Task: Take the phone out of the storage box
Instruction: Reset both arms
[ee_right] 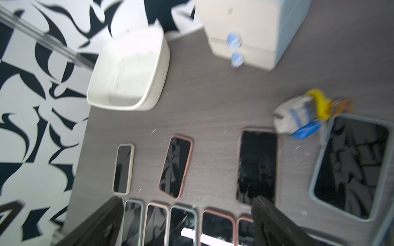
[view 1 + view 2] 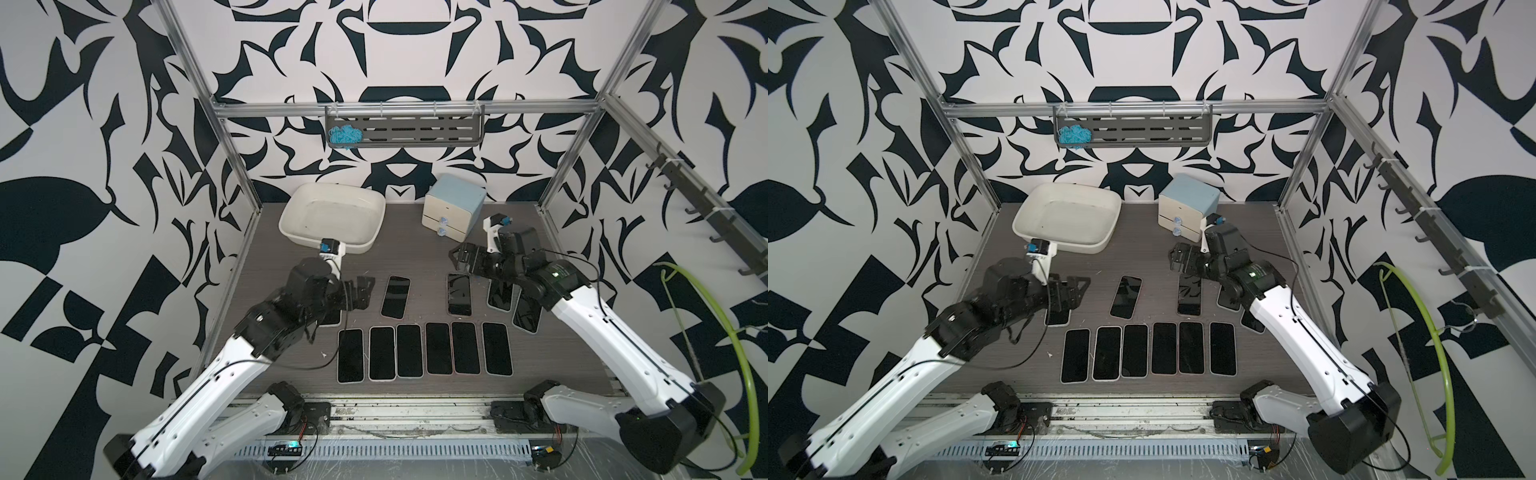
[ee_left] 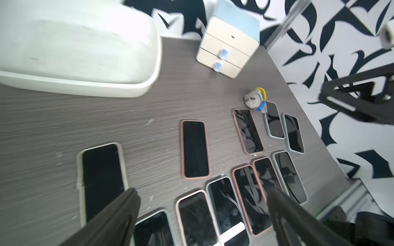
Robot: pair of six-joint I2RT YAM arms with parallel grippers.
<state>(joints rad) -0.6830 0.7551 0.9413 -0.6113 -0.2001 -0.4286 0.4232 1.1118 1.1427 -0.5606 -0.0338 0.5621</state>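
The storage box [image 2: 332, 216] sits just beyond the left gripper [image 2: 360, 294], on the far side of its wrist. Both top views show its floor bare, with no phone inside, so the removal looks complete. That gripper's jaws stand wide apart and hold nothing. In the left wrist view a cream-cased phone [image 3: 102, 176] lies flat on the table just below and beside one finger, not touched by it. Ahead of the fingertips a pink-cased phone [image 2: 395, 297] lies alone. On the near side of the jaws a row of six phones [image 2: 409, 351] lies edge to edge. The risk on this side comes from a careless withdrawal. A low sweep could catch the cream-cased phone, the arm's slack cable [image 2: 332, 362] could drag the nearest phone of the row, and the raised wrist could bump the box's near rim. Further right, the right gripper [image 2: 459, 258] is also spread wide and empty. It hovers over the far end of another phone [image 2: 459, 294]. Two more phones [image 2: 500, 295] lie under its forearm, partly hidden in the top views. A small crumpled grey object [image 3: 253, 100] with yellow and blue on it lies close by, and the two-drawer cabinet [image 2: 455, 203] stands just beyond the gripper. If this arm dropped or swung, it could shove those phones into one another or knock the cabinet.
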